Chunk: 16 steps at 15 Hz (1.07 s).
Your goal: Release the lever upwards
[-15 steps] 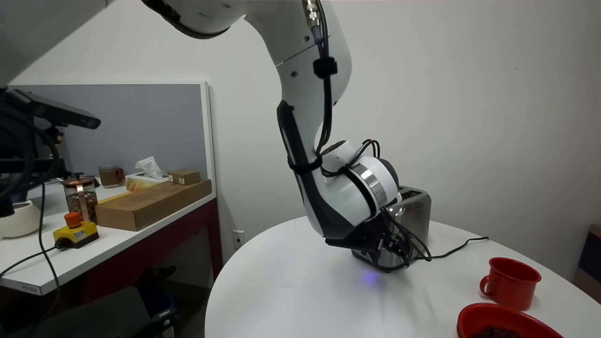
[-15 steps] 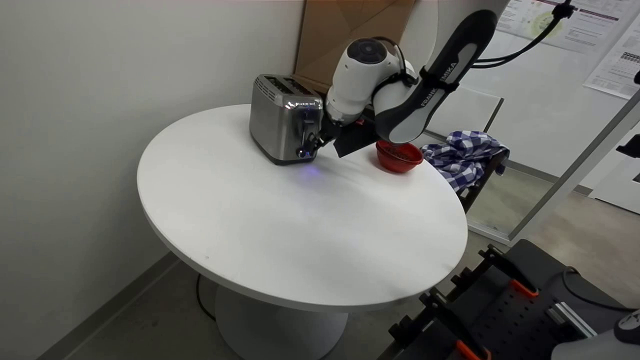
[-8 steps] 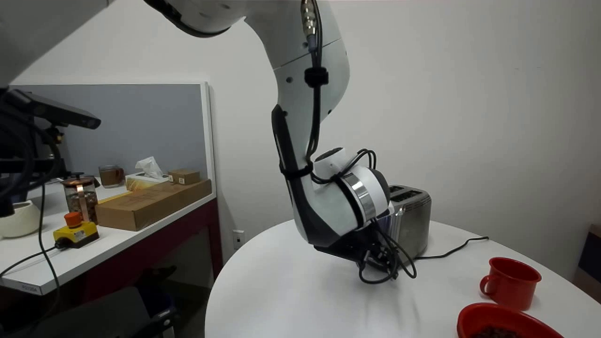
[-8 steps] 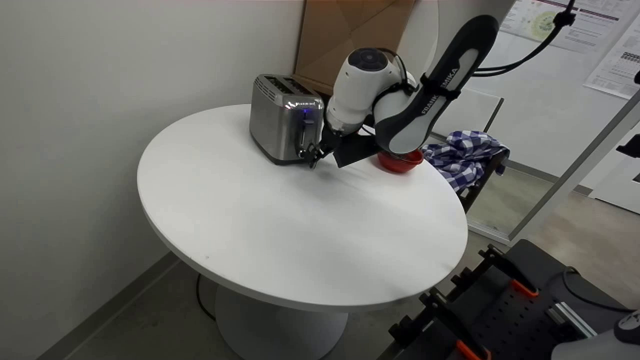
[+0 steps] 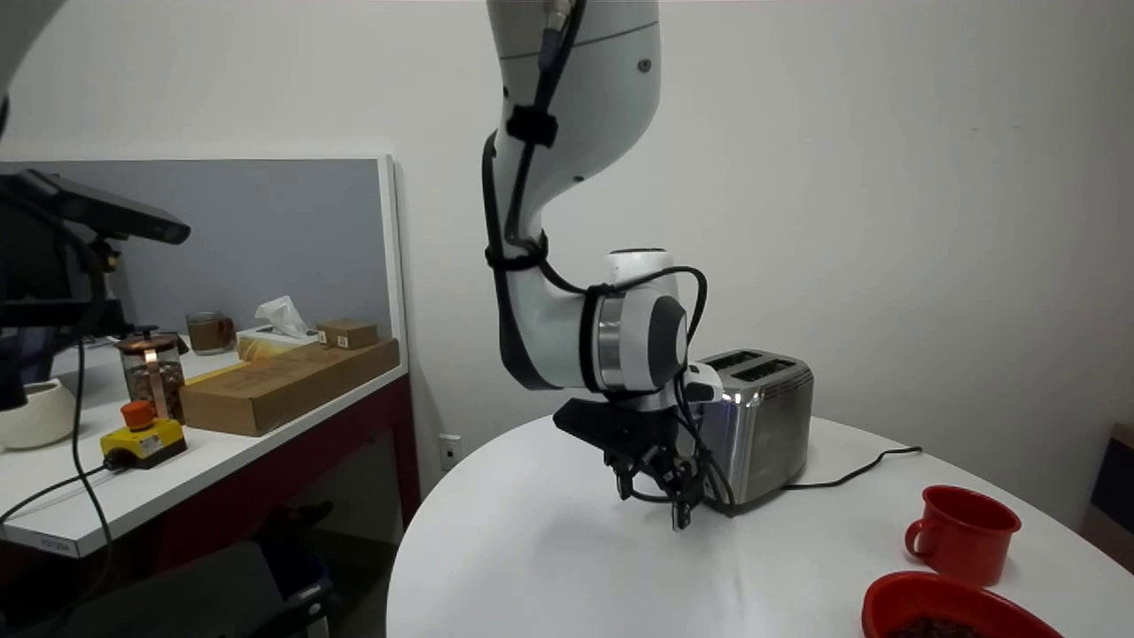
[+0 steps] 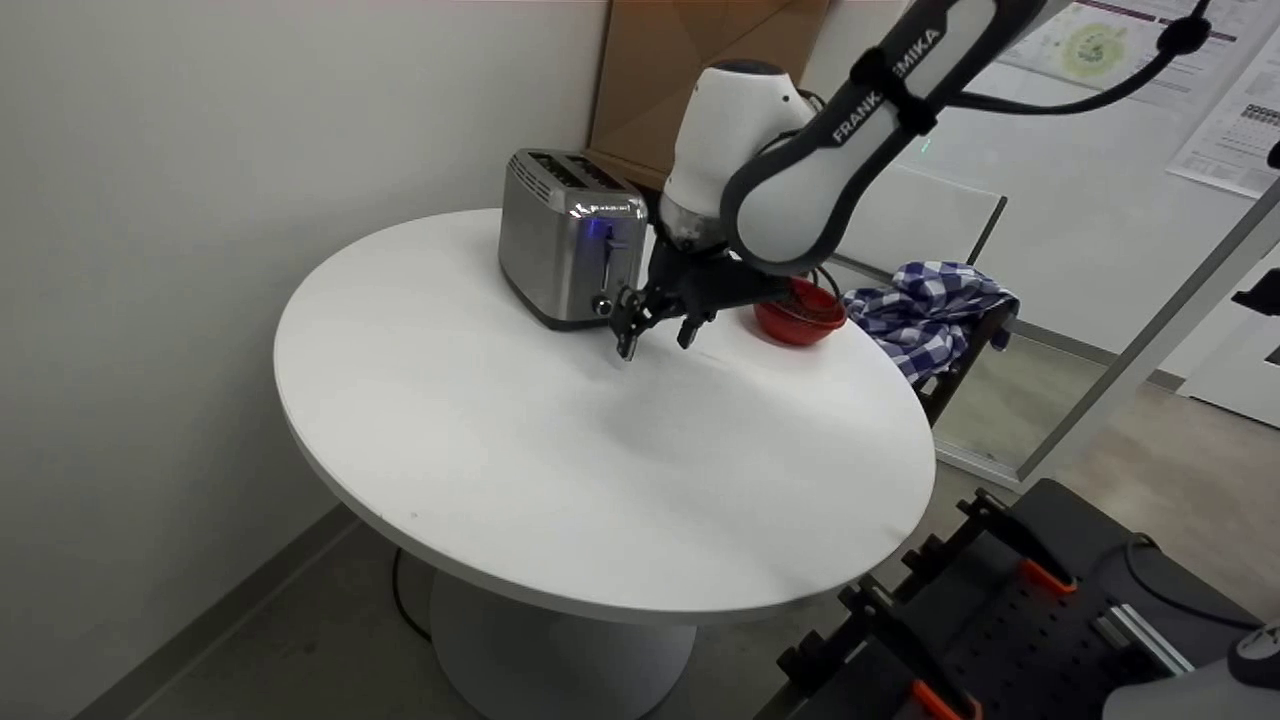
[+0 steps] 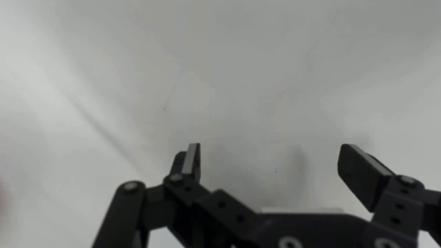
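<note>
Red round bowl (image 5: 952,595), near right of the round white tabletop (image 5: 532,549) in an exterior view: held small dark brown pieces, too fine to identify.

Red tapered mug (image 5: 966,540), looped handle to the left: stood upright just beyond the bowl; its contents were hidden below the rim.

Black two-fingered gripper (image 7: 270,146), on a white-and-black arm (image 5: 594,97): hung over the tabletop, just beside a brushed-steel two-slot toaster (image 5: 766,434), its fingers (image 7: 361,175) pointed down and set wide, with bare white surface showing between them.

The toaster: stood upright on the far part of the tabletop; both long slots in its top showed dark, and what they held could not be told.

Dark lever (image 6: 617,243): was located on the toaster's end face, in the upper part of its vertical track, near a blue glow (image 6: 597,228); the fingers were lower and apart from it.

White desk (image 5: 217,450), far left in an exterior view: bore, near to far, a yellow-and-black button box (image 5: 146,443); a rounded off-white pot (image 5: 40,421), inside hidden; a copper-lidded clear glass press (image 5: 137,372), which held mottled brown matter; a long brown cardboard carton (image 5: 292,381), closed; a white-and-yellow tissue box (image 5: 266,344), a white tissue (image 5: 282,315) rising from its top; a small brown cardboard box (image 5: 347,333); a handled glass mug (image 5: 210,334), dark brown in its lower part.
</note>
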Each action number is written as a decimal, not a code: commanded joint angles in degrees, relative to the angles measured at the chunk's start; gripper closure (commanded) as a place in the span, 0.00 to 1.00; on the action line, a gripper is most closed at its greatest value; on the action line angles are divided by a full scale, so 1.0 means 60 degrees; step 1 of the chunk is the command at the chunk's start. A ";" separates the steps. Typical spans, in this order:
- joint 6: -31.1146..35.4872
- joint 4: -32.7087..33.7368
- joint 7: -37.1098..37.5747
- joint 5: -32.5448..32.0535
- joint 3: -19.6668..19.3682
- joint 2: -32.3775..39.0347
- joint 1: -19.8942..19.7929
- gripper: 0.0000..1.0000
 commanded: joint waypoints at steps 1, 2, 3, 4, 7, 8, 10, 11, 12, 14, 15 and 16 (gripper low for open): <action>-0.0856 -0.0973 -0.2659 0.2709 0.0922 -0.1447 -0.0613 0.00; -0.1140 -0.1094 -0.3412 0.3501 0.0975 -0.1823 -0.0568 0.00; -0.1502 -0.1193 -0.4104 0.4298 0.0868 -0.2234 -0.0349 0.00; -0.1877 -0.1261 -0.4732 0.5080 0.0571 -0.2657 0.0043 0.00; -0.2985 -0.1484 -0.5759 0.6196 -0.0043 -0.3940 0.0822 0.00; -0.3281 -0.1564 -0.5889 0.6301 -0.0289 -0.4350 0.1115 0.00; -0.3772 -0.1744 -0.5872 0.6058 -0.0807 -0.5153 0.1691 0.00; -0.4029 -0.1817 -0.5698 0.5787 -0.1069 -0.5541 0.1959 0.00; -0.4267 -0.1846 -0.5677 0.5666 -0.1249 -0.5809 0.2133 0.00; -0.4985 -0.1854 -0.5696 0.5448 -0.1570 -0.6282 0.2383 0.00; -0.4487 -0.1560 -0.5605 0.5703 -0.1627 -0.5679 0.2510 0.00; -0.4747 -0.1609 -0.5590 0.5629 -0.1711 -0.5922 0.2567 0.00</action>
